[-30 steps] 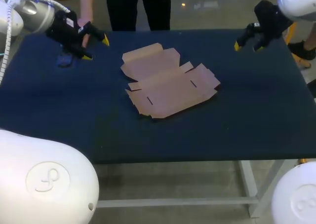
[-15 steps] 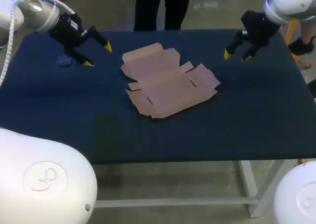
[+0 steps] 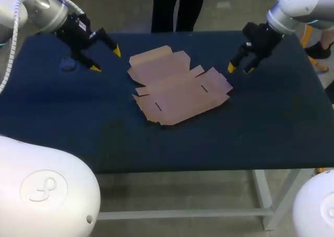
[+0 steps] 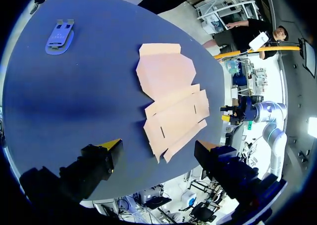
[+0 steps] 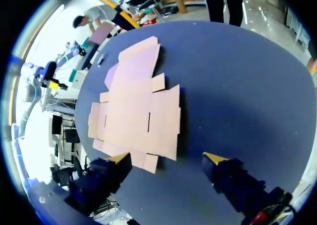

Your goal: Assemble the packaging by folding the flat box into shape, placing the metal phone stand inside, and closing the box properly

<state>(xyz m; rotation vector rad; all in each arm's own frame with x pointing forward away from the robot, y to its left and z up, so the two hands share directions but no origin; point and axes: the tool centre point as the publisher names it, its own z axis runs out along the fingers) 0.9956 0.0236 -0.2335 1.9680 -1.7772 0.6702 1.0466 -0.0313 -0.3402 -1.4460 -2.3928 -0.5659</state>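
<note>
Right claw (image 3: 238, 68) and left claw (image 3: 106, 59) have both come in toward the flat box (image 3: 177, 88); the box has not shifted.
We note both claws spread and holding nothing: the right just off the box's right edge, the left off its far left corner. Box lies unfolded mid-tabletop (image 3: 271, 127). Metal phone stand (image 4: 59, 35) lies flat near the tabletop's left edge, beside our left claw, well apart from the box.

Left gripper (image 3: 106, 59): fingers spread wide, tips angled down and inward.
Right gripper (image 3: 238, 68): fingers apart, tips pointing down.
</note>
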